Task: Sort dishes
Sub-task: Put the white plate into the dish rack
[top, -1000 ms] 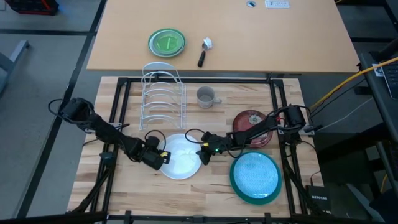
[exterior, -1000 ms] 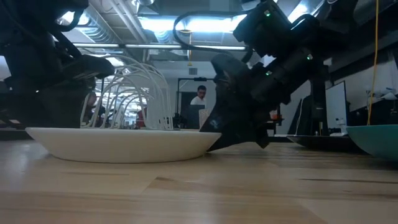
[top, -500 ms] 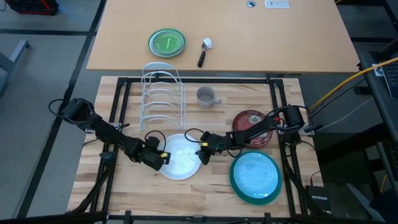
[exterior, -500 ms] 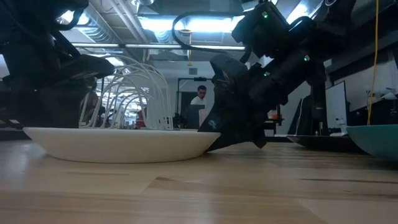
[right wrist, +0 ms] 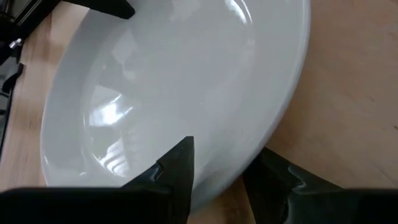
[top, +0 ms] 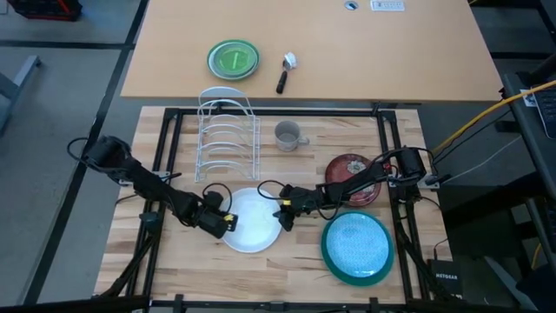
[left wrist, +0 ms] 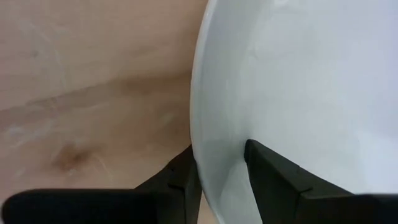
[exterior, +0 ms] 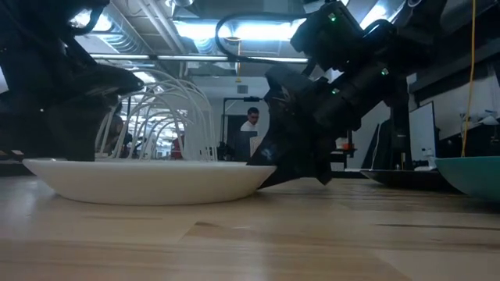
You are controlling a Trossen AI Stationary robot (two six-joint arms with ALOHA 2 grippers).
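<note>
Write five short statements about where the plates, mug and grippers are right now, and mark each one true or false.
1. Both grippers straddle the white plate's rim. True: left gripper on one side, right gripper opposite.
2. The white plate stands in the wire rack. False: it lies flat on the table.
3. The grey mug sits beside the rack. True.
4. The teal plate holds the mug. False: no mug is on it.
5. The dark red plate lies by the left arm. False: it lies under the right arm.
</note>
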